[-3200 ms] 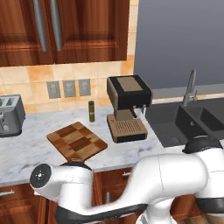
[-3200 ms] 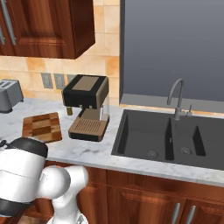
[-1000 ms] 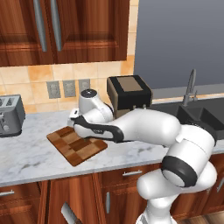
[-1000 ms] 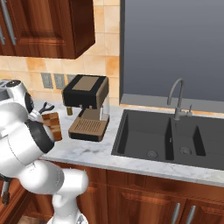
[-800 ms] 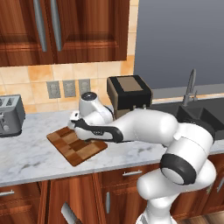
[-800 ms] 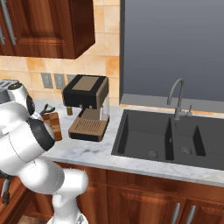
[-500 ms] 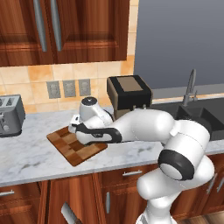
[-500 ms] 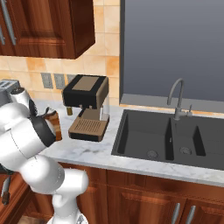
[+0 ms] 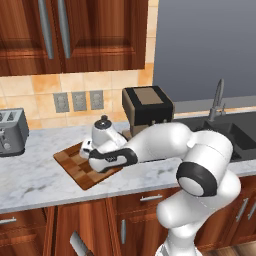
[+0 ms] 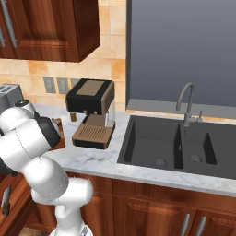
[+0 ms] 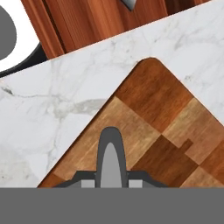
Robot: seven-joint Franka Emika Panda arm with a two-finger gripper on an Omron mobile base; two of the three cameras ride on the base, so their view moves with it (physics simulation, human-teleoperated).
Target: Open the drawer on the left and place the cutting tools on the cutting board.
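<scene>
Drawer (image 9: pixel 75 235) stands open low at the left, cleaver (image 9: pixel 80 244) still inside: 1 tool left to move. Tool (image 11: pixel 111 183) nearly closed on a slim grey hand tool (image 11: pixel 111 159), low over the cutting board (image 11: pixel 153 131) on the desk (image 9: pixel 30 180). Hand view shows the grip; left base view hides it behind the wrist.

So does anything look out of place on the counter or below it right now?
The cutting board sits skewed, one corner near the counter edge. Below, the drawer stands open with a knife inside. Otherwise nothing spilled or damaged.
</scene>
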